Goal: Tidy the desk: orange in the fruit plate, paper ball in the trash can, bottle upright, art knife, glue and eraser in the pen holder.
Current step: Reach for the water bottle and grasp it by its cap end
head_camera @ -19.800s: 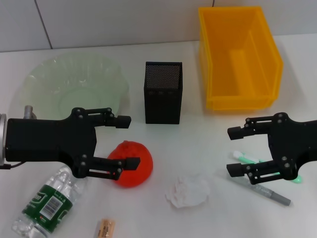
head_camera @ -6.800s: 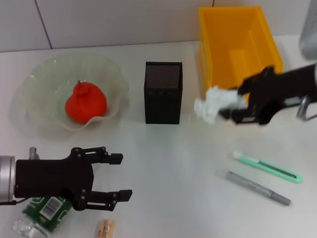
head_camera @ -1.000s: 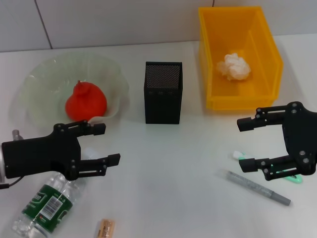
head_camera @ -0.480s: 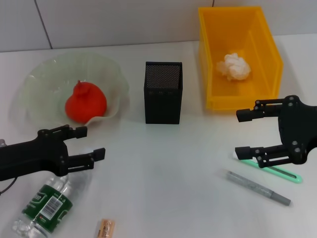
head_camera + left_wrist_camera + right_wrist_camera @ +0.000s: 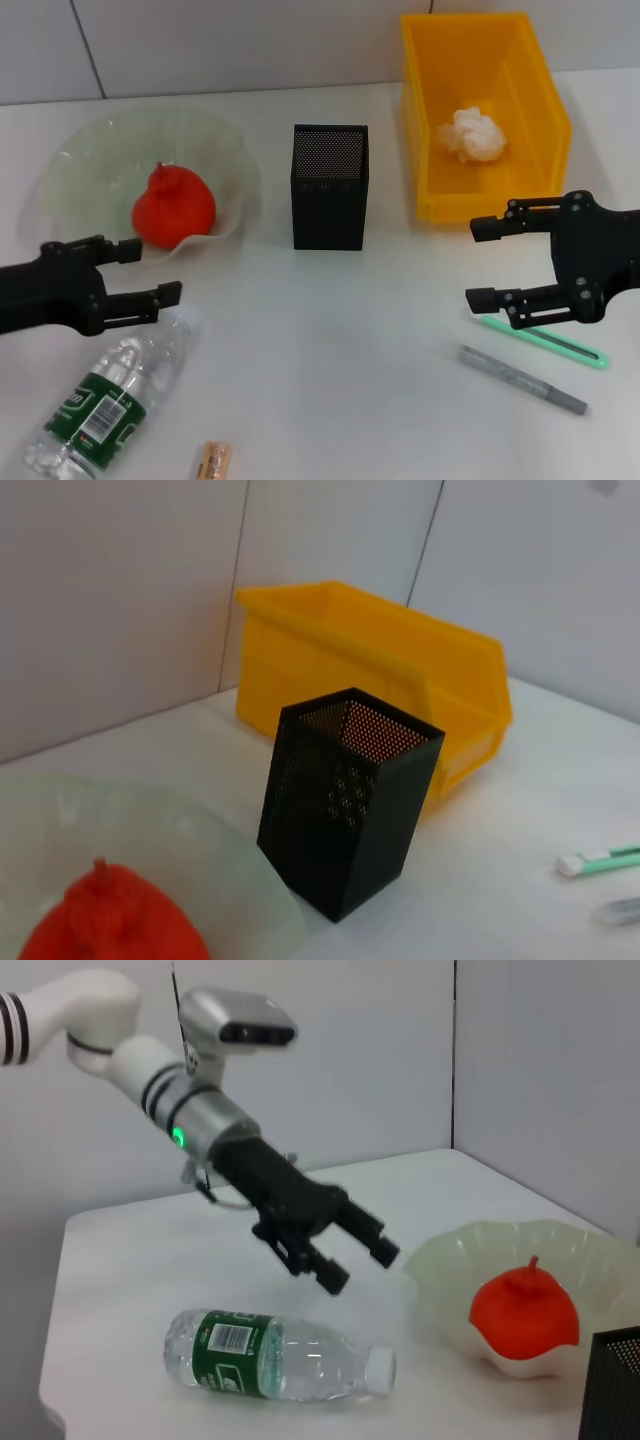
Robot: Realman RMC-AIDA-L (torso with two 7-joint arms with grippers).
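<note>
The orange sits in the pale-green fruit plate. The paper ball lies inside the yellow trash can. The bottle lies on its side at the front left, with the tan eraser next to it. My left gripper hovers open between plate and bottle, holding nothing. The black mesh pen holder stands mid-table. My right gripper is open and empty just above the green art knife. A grey pen-shaped stick, apparently the glue, lies beside the knife.
The right wrist view shows the left gripper above the lying bottle, with the orange beyond. In the left wrist view the pen holder stands before the trash can. A wall runs behind the table.
My left gripper has pulled back to the left. My right gripper has shifted slightly toward the trash can. Both stay open.
</note>
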